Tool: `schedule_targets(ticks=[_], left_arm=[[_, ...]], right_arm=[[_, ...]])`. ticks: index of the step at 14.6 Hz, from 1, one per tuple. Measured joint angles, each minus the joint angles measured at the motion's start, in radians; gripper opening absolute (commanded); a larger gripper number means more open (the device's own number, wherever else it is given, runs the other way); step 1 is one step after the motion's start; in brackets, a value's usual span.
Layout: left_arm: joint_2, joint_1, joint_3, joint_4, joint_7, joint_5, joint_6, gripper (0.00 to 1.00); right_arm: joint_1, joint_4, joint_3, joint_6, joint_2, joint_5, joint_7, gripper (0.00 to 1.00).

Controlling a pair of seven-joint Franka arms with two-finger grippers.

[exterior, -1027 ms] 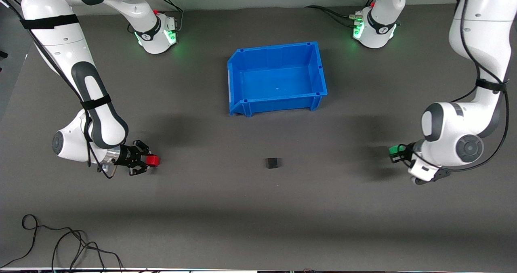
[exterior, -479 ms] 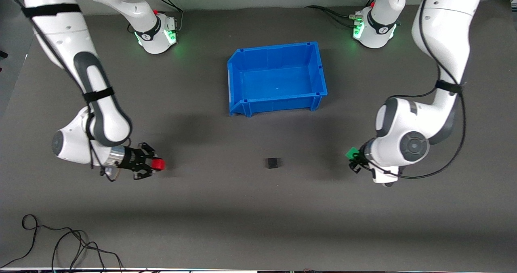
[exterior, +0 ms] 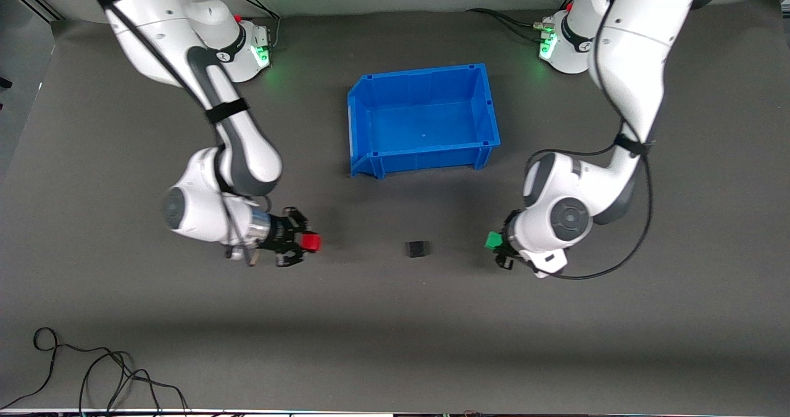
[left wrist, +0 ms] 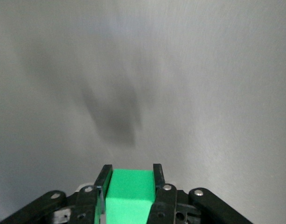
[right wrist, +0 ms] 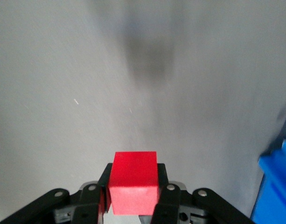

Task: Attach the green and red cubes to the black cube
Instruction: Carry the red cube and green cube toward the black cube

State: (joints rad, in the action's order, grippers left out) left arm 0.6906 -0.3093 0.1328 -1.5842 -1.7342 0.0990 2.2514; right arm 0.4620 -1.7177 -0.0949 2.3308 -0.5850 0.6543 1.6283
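- The black cube sits on the mat, nearer the front camera than the blue bin and between the two grippers.
- The right gripper is clamped on the red cube — bring it in level.
- The left gripper pinches the green cube — keep faces square so the black cube isn't shoved aside.

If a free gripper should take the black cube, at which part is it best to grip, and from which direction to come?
Probably from above, with fingers on the two faces toward and away from the front camera. The black cube lies flat on the mat, and its faces toward each arm's end must stay free for the red cube and the green cube.
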Motion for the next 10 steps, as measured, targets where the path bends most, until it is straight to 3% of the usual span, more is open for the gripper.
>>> schedule_targets(ticks=[4,10], left_arm=[[0.085,-0.081,0.0,0.065,-0.247,0.0,0.019,0.0],[0.139,-0.125,0.0,0.085,-0.385,0.004,0.132,0.0]], right_arm=[[0.116,0.057,0.0,0.095,-0.081,0.0,0.133,0.29],[0.213,0.147,0.0,0.158,-0.196,-0.004,0.186,0.32]])
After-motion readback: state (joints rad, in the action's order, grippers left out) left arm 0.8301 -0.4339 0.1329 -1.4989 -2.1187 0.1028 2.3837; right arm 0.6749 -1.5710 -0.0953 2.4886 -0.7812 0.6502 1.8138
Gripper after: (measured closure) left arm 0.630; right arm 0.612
